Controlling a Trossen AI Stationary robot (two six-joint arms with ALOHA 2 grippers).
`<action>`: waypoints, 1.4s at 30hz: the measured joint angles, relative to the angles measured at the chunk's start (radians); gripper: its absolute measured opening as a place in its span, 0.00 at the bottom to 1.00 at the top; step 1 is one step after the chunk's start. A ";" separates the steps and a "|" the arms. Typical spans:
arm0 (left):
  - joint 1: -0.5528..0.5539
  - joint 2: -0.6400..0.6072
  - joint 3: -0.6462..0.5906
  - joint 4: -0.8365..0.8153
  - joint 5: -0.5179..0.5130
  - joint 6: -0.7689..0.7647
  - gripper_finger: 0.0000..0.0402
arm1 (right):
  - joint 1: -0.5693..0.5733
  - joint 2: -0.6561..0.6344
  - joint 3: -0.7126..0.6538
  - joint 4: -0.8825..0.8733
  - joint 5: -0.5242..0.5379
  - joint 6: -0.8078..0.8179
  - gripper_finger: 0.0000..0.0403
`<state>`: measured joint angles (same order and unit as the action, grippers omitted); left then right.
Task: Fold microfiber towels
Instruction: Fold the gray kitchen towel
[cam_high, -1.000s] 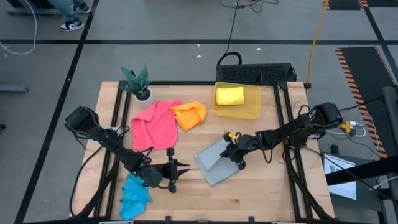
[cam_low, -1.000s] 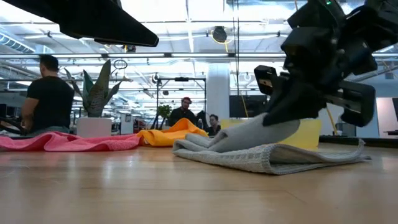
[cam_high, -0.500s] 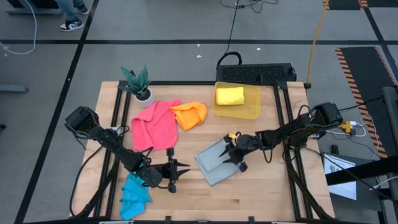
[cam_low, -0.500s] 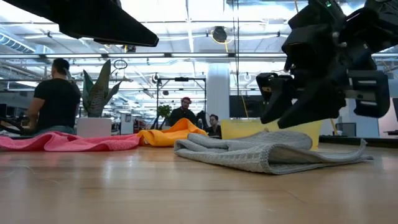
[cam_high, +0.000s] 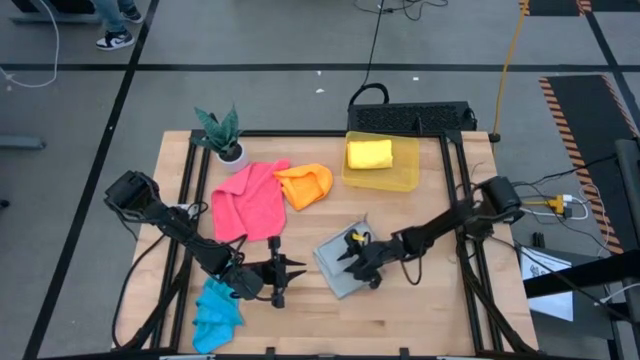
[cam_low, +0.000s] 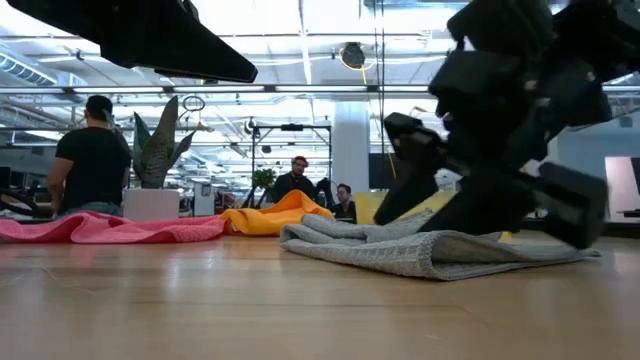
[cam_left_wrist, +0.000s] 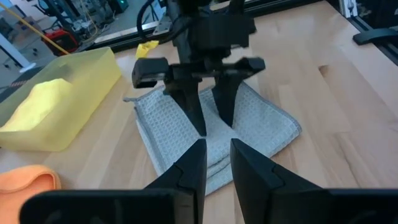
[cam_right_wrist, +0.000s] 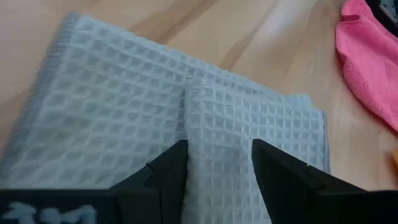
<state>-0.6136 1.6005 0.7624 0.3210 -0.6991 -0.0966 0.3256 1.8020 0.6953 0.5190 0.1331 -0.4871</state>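
Wooden table (cam_high: 420, 310) bears the grey towel (cam_high: 338, 270); right claw (cam_high: 352, 256) spread over it, left claw (cam_high: 290, 271) narrowly parted.

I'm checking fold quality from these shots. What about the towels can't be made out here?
- Grey towel, high view: the right gripper covers its middle.
- Grey towel, low view: the right arm hides its far side.
- Blue towel, high view: partly under the left arm.
- Yellow towel: too small to judge folds.
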 joint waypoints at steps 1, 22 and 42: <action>0.000 0.000 0.000 -0.002 0.001 -0.004 0.19 | 0.000 0.014 0.012 0.003 0.001 -0.002 0.41; 0.000 0.000 0.000 -0.018 0.002 -0.018 0.19 | -0.010 -0.066 0.023 0.090 0.070 -0.005 0.03; 0.000 0.000 0.000 -0.027 0.002 -0.022 0.19 | -0.012 -0.002 0.022 0.030 -0.033 -0.099 0.16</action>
<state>-0.6136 1.6005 0.7628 0.2938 -0.6971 -0.1189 0.3134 1.8004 0.7177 0.5490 0.1005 -0.5860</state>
